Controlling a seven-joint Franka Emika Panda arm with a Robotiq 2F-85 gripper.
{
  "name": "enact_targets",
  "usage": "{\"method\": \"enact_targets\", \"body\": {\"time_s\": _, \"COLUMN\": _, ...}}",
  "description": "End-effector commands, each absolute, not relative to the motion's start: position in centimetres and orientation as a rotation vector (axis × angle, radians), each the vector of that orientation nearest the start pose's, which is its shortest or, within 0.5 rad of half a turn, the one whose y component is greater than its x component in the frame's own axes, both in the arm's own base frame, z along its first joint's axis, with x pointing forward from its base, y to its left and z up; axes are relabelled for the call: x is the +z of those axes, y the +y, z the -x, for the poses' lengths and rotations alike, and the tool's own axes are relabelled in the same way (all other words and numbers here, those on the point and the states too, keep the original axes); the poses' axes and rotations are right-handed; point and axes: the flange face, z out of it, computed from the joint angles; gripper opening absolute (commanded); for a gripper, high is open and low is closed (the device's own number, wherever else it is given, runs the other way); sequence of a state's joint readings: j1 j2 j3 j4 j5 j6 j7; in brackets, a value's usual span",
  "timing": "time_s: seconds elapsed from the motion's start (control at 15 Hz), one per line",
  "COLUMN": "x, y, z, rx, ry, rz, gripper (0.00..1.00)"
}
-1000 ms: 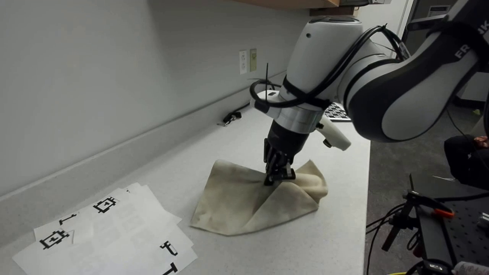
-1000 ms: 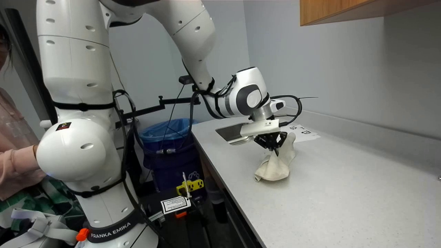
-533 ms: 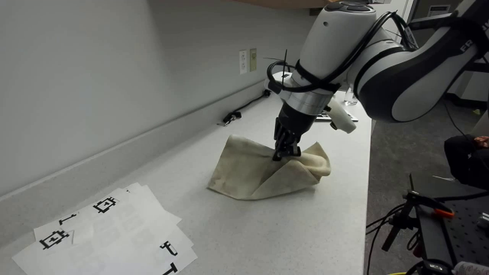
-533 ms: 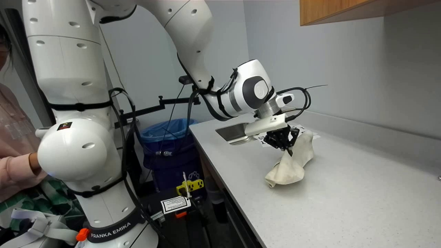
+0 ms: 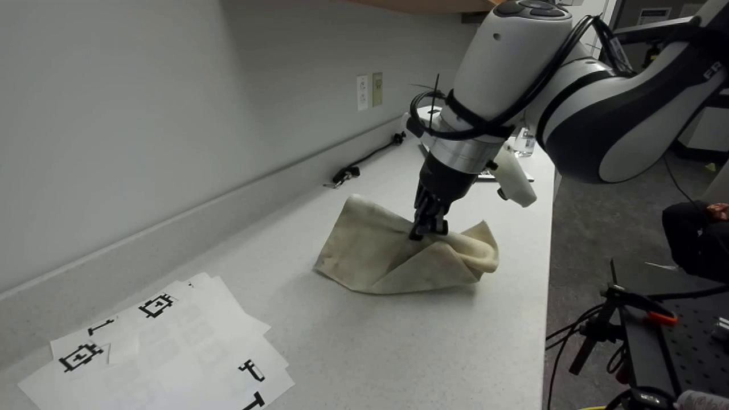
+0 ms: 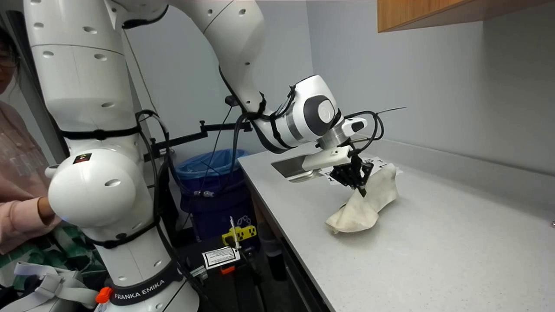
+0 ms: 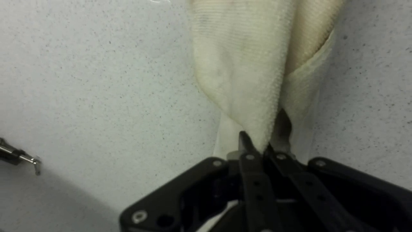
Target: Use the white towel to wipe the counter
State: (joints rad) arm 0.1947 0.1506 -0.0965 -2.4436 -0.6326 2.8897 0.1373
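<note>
The white towel (image 5: 393,259) hangs from the claw like a half-collapsed tent over the counter (image 5: 370,347), lower edge at or just above the surface. Can't tell how much actually touches.

Handling should be easy: light, floppy, nothing to break, and that fuzzy nap ought to grip rather than slip. The catch is that limp cloth won't push back, so any real pressure will probably land only right under the pinch. A bunched fold near the middle, roughly where it's held, seems the right spot. A corner grab would likely just drag a loose tail around.

Looks-wise it's off-white going cream, kinda dingy with faint brownish patches, and the wrist view shows a fuzzy, ribbed weave. One side spreads into a broad flap; the other is rumpled folds with a corner poking up.

The claw (image 7: 257,146) is clamped on a fold of it, coming in tilted rather than straight down. My guess is it's somewhere in the wiping step.

Farther out, some paper sheets (image 5: 176,336) with black markings lie apart from the cloth, and a small black gadget (image 5: 346,172) with a metal tip sits near the wall (image 5: 142,114).
</note>
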Motion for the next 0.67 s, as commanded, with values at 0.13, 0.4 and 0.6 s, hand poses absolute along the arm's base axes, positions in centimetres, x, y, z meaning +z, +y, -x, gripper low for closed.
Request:
{"method": "enact_targets", "body": {"time_s": 0.13, "x": 26.60, "y": 8.58, "z": -49.77, "rx": -0.534, "ry": -0.857, "rz": 3.214, "gripper": 0.04}}
{"method": "enact_targets", "body": {"time_s": 0.4, "x": 26.63, "y": 8.63, "z": -49.74, "rx": -0.541, "ry": -0.832, "rz": 3.219, "gripper": 0.04}}
{"method": "enact_targets", "body": {"time_s": 0.6, "x": 26.63, "y": 8.63, "z": -49.74, "rx": -0.541, "ry": -0.831, "rz": 3.219, "gripper": 0.04}}
